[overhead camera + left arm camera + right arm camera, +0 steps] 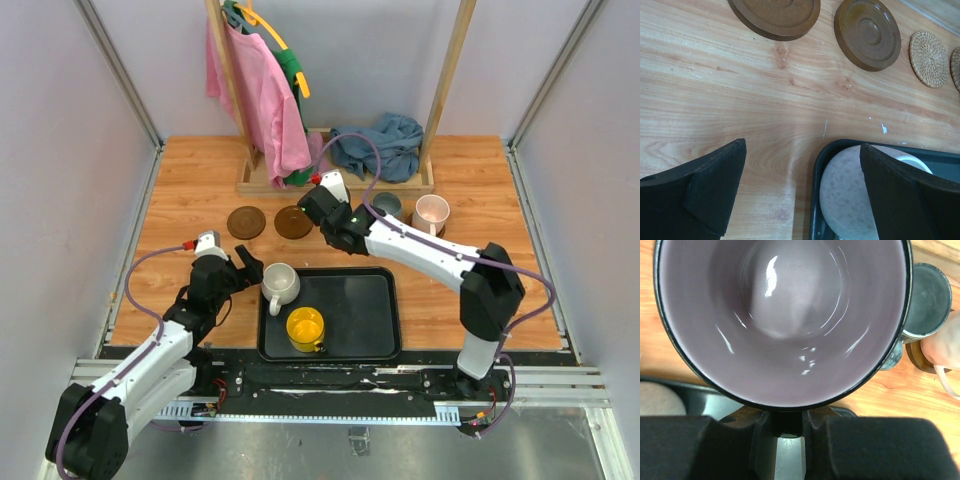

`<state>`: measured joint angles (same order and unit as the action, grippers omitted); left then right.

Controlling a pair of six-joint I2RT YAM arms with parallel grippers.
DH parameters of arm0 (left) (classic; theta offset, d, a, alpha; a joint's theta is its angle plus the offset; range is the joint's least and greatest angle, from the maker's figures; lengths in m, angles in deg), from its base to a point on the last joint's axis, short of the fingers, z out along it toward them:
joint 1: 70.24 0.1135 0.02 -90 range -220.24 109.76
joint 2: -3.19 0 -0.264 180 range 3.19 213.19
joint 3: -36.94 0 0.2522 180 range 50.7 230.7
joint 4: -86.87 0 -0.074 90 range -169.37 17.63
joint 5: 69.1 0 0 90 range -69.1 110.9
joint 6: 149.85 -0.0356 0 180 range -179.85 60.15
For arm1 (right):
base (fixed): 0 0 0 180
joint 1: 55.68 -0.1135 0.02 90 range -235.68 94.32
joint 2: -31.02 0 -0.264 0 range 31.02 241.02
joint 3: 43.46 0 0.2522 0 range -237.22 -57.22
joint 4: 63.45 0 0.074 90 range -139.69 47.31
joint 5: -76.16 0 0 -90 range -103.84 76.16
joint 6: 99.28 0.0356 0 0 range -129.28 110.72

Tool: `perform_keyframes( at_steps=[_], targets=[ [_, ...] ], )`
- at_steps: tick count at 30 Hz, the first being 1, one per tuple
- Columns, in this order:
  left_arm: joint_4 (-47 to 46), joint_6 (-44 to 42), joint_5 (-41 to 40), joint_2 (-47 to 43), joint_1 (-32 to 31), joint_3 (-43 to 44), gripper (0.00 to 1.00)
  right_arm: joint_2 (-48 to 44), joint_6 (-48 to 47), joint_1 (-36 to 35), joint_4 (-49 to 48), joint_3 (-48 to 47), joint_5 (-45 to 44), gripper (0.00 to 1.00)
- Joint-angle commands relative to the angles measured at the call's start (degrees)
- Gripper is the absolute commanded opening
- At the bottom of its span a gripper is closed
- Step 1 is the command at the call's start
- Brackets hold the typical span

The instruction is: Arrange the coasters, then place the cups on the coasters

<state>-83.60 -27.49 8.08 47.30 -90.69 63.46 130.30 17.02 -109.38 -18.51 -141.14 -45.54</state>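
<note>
My right gripper is shut on the handle of the pale purple cup, which fills the right wrist view; in the top view the cup is hidden under the gripper. Two dark brown coasters lie just left of it. The left wrist view shows two tan woven coasters beyond them. The pink cup stands on a dark brown coaster, with the grey cup beside it. The cream cup and yellow cup sit in the black tray. My left gripper is open, straddling the tray's edge beside the cream cup.
A wooden rack stands at the back with pink and green cloths hanging from it and a blue cloth on its base. Grey walls close in the left and right sides.
</note>
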Motion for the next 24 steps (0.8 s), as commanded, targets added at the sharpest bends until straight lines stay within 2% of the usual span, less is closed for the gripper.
perform_keyframes(
  at_steps=[1, 14, 24],
  targets=[
    [-2.2, -0.5, 1.1, 0.7, -0.3, 0.3, 1.0, 4.8, 2.8, 3.1, 2.3, -5.3, -2.4, 0.01],
    [-3.5, -1.2, 2.5, 3.8, -0.3, 0.8, 1.0, 12.3, 5.1, 10.4, 2.5, -10.8, 4.1, 0.01],
    [-3.7, -1.0, 2.8, 4.9, -0.3, 0.8, 1.0, 13.9, 5.2, 11.0, 1.3, -9.9, 9.1, 0.01]
  ],
)
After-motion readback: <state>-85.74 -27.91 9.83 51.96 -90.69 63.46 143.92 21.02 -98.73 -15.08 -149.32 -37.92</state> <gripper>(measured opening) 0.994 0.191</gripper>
